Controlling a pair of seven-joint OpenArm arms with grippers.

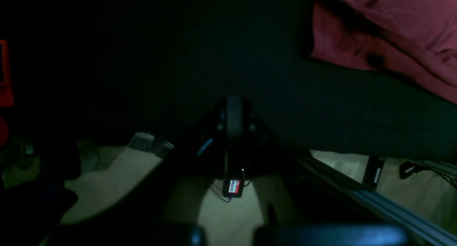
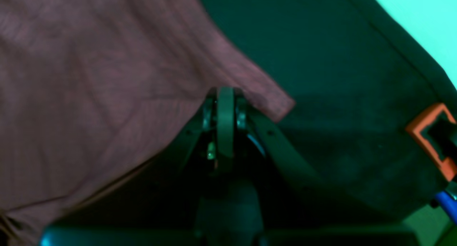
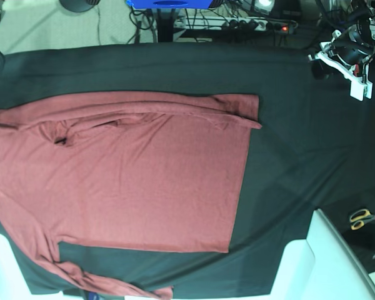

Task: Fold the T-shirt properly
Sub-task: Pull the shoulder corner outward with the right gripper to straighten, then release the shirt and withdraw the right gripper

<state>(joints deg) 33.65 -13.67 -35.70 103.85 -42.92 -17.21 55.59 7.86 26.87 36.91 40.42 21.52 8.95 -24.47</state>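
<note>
Moving over T-shirt (image 2: pixel 89 78) edge w/ empty right tool (image 2: pixel 225 96); left tool (image 1: pixel 234 106) together, T-shirt well apart upper-right.

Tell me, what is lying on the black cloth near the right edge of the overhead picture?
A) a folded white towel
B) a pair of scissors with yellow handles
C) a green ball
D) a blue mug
B: a pair of scissors with yellow handles lies on the black cloth, well apart from the red shirt.
</note>
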